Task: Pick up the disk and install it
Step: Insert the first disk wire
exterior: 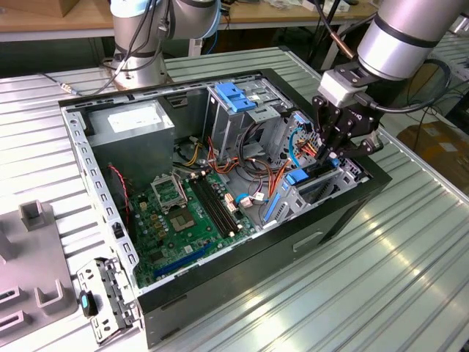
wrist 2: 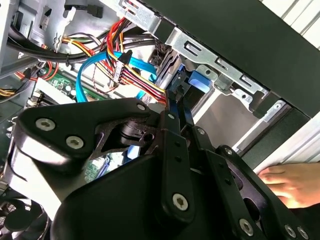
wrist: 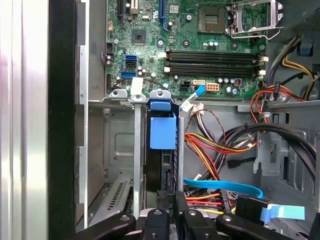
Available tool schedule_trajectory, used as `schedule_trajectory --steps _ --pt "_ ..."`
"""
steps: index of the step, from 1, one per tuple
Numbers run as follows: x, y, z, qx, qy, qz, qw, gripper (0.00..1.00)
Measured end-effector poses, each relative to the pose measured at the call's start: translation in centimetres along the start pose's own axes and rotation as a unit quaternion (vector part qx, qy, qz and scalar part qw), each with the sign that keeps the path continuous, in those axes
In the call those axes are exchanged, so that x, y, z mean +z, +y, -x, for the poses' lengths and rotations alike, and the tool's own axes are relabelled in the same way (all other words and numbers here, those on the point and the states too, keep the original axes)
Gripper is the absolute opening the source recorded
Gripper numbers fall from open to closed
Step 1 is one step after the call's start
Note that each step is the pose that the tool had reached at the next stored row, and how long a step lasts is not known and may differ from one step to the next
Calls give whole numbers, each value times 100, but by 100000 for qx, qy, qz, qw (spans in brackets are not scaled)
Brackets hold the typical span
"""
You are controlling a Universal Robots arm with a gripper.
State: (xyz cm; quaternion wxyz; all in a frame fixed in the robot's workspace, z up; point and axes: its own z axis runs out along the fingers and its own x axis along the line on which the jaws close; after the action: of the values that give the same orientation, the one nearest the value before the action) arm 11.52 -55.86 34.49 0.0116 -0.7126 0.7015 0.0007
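The open computer case (exterior: 220,176) is lying on its side on the slatted metal table (exterior: 381,271), taking up most of the exterior view; inside it the green motherboard (exterior: 183,213) is facing up, with the grey power supply box (exterior: 135,125) toward the far corner and the tall drive cage with its light-blue latch (exterior: 236,99) standing beside a tangle of red, orange and blue cables (exterior: 293,147). The arm (exterior: 410,33) is reaching in from the exterior view's right; its gripper (exterior: 327,150) is hanging over the drive bay (exterior: 315,194) at the case's near-right corner. The disk (wrist: 161,165) is sitting on edge in that bay, between two upright metal rails, its blue plastic tab (wrist: 163,132) pointing up toward the board in the first wrist view; its long axis is running straight away from the gripper (wrist: 170,210), so the disk is lying directly ahead of the fingertips, in line with the slot. The fingers are drawn close together around the disk's near edge, and I am judging them to be gripping it, with the disk already well inside the bay. In the second wrist view a person's hand (wrist 2: 292,185) is resting just outside the case.
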Motion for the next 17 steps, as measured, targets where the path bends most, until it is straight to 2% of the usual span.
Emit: schedule_trajectory --steps 5,13,14,17 --pt "32 1 -11 109 -64 -3 100000 17" --pt "32 1 -13 111 -84 -1 100000 18" --pt "25 1 -13 110 -76 -2 100000 25" --pt "-14 0 -12 110 -79 -2 100000 25"
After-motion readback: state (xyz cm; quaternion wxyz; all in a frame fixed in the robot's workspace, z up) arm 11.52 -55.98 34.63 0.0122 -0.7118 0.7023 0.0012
